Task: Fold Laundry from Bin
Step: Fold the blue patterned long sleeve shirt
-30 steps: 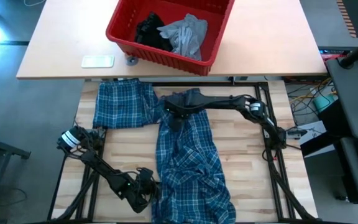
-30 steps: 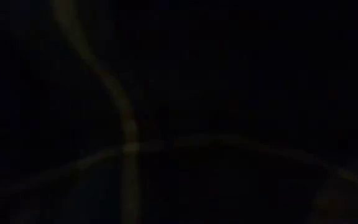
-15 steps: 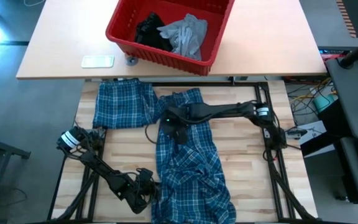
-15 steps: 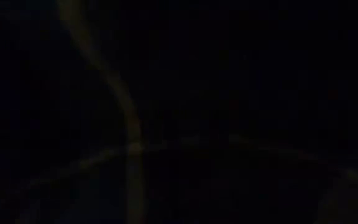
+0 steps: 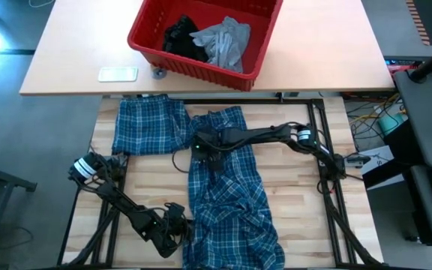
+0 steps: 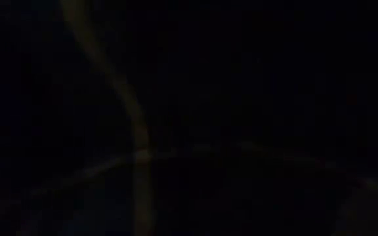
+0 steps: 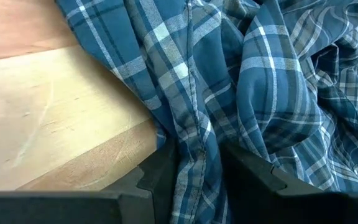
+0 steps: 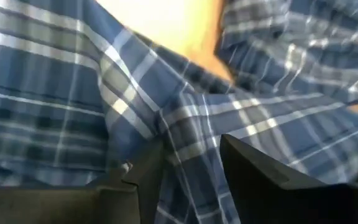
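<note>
The blue-and-white plaid shirt (image 5: pixel 227 195) lies rumpled along the middle of the table, with one part spread flat at the far left (image 5: pixel 152 126). My left gripper (image 5: pixel 178 226) is at the shirt's near left edge, shut on the cloth. My right gripper (image 5: pixel 203 148) is over the shirt's far part, near where the two parts meet, closing on a ridge of cloth. The red bin (image 5: pixel 147 39) stands on the far table and holds a light grey T-shirt (image 5: pixel 223 41) and a black garment (image 5: pixel 180 36). The low view is dark. My left gripper pinches a bunched fold of the shirt's edge (image 7: pixel 197 163) between its two fingers (image 7: pixel 159 177), coming slanting down from the table's near left. The cloth rests on the table, slack. My right gripper has a raised fold of plaid cloth (image 8: pixel 190 144) between its two fingers (image 8: pixel 146 173), slanting down from the table's right. The shirt lies on the table around it.
A flat white object (image 5: pixel 118 73) and a small grey thing (image 5: pixel 158 73) lie on the far table beside the bin. Bare wood shows at the table's near left (image 5: pixel 145 180) and along its right side (image 5: pixel 298 195). Cables and equipment crowd the floor at the right.
My right gripper has gone a little toward the table's left and near edges and down, rolling its wrist. The shirt's far end, which the arm covered a second ago, now lies flat on the table. My left gripper has kept its hold.
</note>
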Tool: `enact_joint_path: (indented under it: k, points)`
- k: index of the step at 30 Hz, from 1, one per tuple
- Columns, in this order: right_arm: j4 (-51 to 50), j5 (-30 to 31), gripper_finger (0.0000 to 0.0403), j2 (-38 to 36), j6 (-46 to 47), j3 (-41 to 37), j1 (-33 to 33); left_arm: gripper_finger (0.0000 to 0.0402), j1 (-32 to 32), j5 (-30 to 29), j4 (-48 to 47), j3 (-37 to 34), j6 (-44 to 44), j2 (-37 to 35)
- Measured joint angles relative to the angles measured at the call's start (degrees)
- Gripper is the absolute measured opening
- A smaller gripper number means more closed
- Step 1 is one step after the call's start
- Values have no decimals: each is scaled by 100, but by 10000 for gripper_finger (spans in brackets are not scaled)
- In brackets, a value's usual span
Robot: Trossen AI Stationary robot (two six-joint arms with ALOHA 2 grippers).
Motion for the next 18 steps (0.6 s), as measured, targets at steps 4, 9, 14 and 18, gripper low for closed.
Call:
enact_joint_path:
  k: [4, 9, 14, 18]
  points:
    - [141, -86, 140, -35, 147, -24, -135, 118, 0, -1, 5, 0, 0, 0]
    - [43, -284, 133, -18, 185, -213, -269, 118, 0, 1, 13, -2, 0, 0]
    - [382, -484, 113, 23, 728, -345, -295, 118, 0, -4, 17, -2, 0, 0]
    - [1207, -444, 28, 58, 1667, -228, -425, 118, 13, -6, 50, -4, 37, 0]
